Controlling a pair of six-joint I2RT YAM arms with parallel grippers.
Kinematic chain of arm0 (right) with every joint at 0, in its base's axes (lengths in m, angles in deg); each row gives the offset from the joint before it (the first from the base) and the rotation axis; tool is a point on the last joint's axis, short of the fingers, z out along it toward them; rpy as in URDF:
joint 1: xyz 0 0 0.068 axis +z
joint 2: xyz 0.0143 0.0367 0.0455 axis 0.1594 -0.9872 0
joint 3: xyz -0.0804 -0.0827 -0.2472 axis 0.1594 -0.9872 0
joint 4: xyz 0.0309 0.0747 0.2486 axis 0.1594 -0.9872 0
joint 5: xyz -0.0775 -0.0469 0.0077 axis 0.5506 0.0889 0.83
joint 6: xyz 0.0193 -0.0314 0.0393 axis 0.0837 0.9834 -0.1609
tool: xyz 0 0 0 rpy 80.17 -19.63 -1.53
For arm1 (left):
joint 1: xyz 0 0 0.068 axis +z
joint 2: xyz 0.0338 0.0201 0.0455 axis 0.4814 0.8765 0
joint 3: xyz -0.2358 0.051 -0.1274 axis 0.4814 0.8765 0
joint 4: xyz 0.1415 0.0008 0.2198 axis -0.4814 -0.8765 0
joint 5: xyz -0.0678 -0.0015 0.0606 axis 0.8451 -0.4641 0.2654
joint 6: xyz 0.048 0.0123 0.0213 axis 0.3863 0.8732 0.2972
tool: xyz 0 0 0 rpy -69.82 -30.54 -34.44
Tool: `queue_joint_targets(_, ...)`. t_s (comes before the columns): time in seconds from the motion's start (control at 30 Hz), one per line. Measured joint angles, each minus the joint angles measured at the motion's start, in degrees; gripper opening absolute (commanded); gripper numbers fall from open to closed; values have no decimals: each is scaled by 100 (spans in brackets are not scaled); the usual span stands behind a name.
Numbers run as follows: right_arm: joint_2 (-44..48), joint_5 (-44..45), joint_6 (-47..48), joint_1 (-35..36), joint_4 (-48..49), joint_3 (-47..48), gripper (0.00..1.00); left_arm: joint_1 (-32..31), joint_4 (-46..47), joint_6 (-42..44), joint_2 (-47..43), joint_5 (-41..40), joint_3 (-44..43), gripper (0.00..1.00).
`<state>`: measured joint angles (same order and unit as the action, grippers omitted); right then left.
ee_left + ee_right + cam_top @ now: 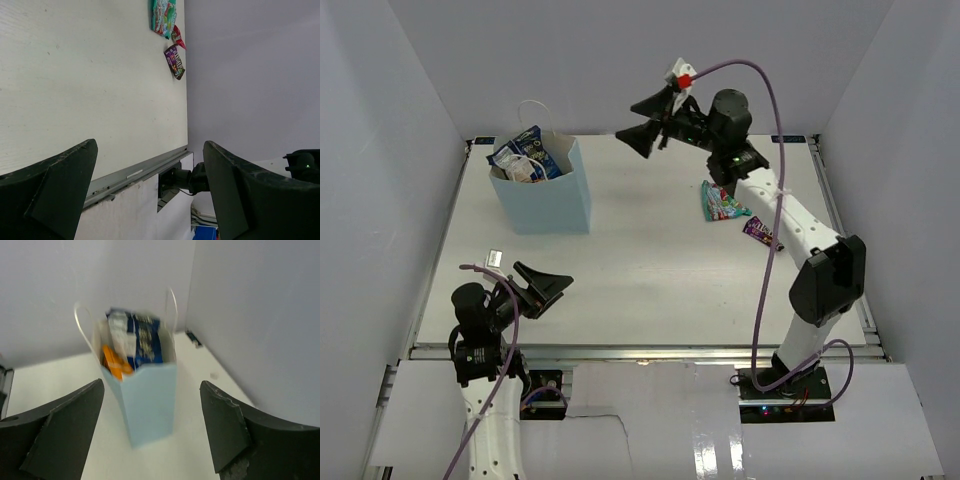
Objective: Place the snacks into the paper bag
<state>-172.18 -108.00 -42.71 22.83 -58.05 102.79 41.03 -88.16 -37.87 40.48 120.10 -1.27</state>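
My right hand (640, 122) hangs released and empty at twelve o'clock, beside the light blue paper shopping bag (552, 205). My left hand (542, 288) rests released at seven. The teal-red candy bag (722, 205) and the small dark purple pack (758, 231) lie at three, near the tabletop (650, 270) edge. A clumsy scoop could nudge them off. The middle is open.

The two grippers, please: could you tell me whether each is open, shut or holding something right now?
Left gripper: open, holding nothing.
Right gripper: open, holding nothing.
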Motion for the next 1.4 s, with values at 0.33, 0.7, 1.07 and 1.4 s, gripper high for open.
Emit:
queue_joint_targets(0.33, 844, 505, 1272, -2328, -3696, -1956, 96, 0, 55, 70, 203, 0, 2, 96)
queue_joint_targets(0.7, 708, 1714, 4710, -3587, -5744, -2721, 75, 2, 295, 155, 730, 11, 11, 96)
queue_joint_targets(1.07, -568, 2085, 6260, -3617, -6118, -2433, 69, 2, 310, 87, 455, 66, 114, 96)
queue_joint_targets(1.4, -614, 2223, 6432, -3617, -5853, -2391, 66, 2, 291, 90, 455, 63, 116, 96)
